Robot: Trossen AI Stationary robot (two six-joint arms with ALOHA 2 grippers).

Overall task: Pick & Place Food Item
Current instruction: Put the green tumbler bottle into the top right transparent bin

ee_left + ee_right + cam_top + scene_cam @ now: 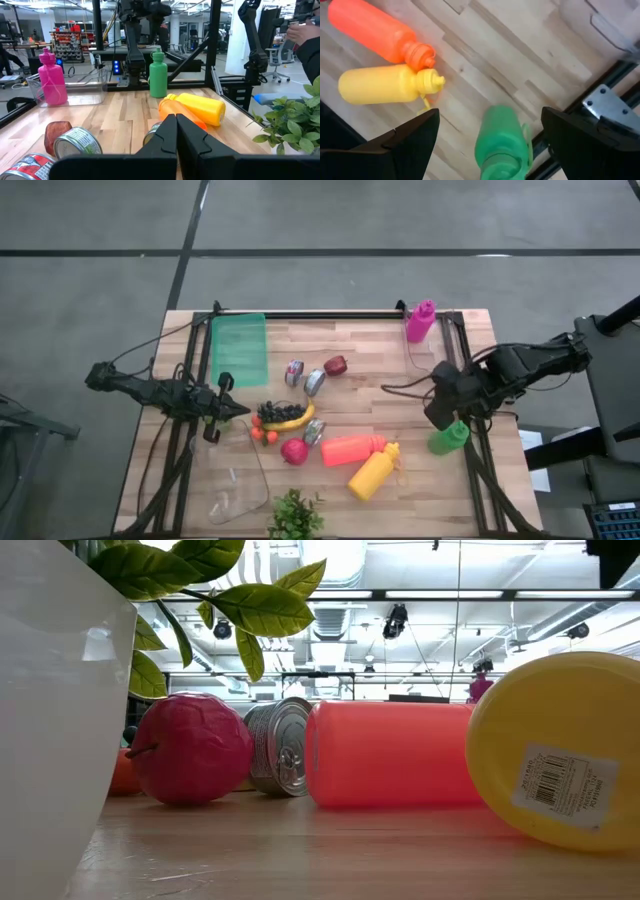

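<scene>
Nothing's picked yet, as far as I can tell: my right jaws hang spread above the green bottle, left jaws pressed together, empty, food untouched.

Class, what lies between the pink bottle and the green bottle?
The right claw, open above the green bottle; the high view shows it below the pink bottle.
</scene>
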